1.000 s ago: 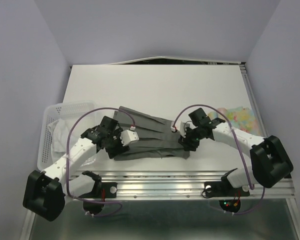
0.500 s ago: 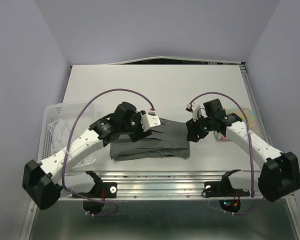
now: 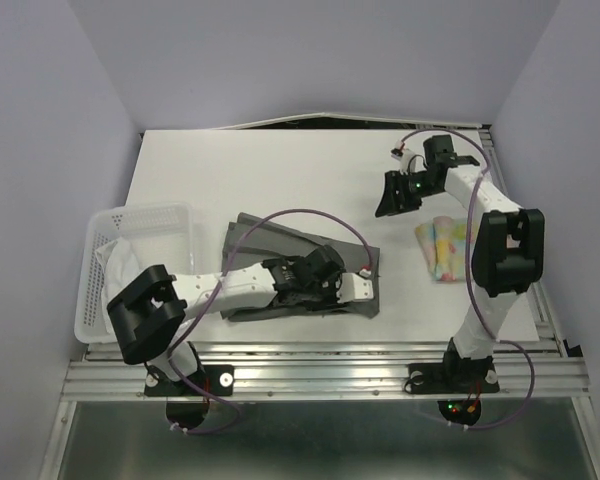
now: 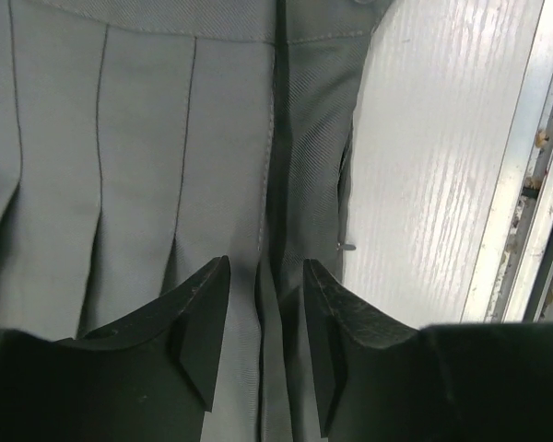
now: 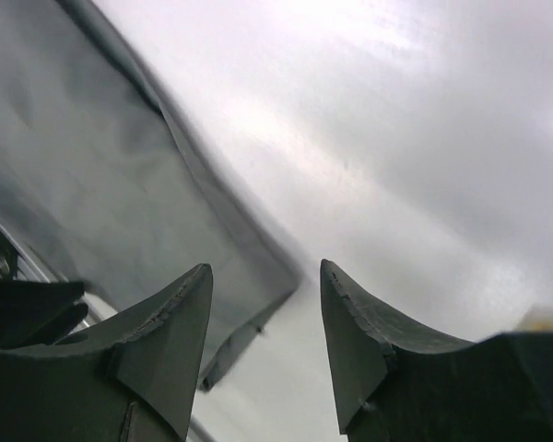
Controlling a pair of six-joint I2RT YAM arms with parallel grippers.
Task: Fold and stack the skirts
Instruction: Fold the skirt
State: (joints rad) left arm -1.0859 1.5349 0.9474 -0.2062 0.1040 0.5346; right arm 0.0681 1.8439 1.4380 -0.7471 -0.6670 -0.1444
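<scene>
The large grey pleated skirt [image 3: 280, 255] lies folded at the table's front centre. My left arm reaches across it from the left. In the left wrist view, my left gripper [image 4: 265, 276] is low over the skirt's [image 4: 138, 138] near right part, jaws apart and straddling a raised fold without pinching it. My right gripper [image 3: 388, 200] hangs open and empty above the bare table at the back right; its wrist view shows the skirt's corner [image 5: 101, 184] below and left of that gripper [image 5: 263, 272]. The folded floral skirt [image 3: 448, 245] lies at the right. A white skirt [image 3: 120, 265] sits in the basket.
The white slatted basket [image 3: 145, 213] stands at the table's left edge. A metal rail [image 3: 310, 350] runs along the near edge, also seen in the left wrist view as a rail [image 4: 521, 184] just beyond a strip of bare table [image 4: 424, 184].
My left arm swung from the grey skirt's left side across to its right near part. My right arm lifted and withdrew to the back right, uncovering the floral skirt.
</scene>
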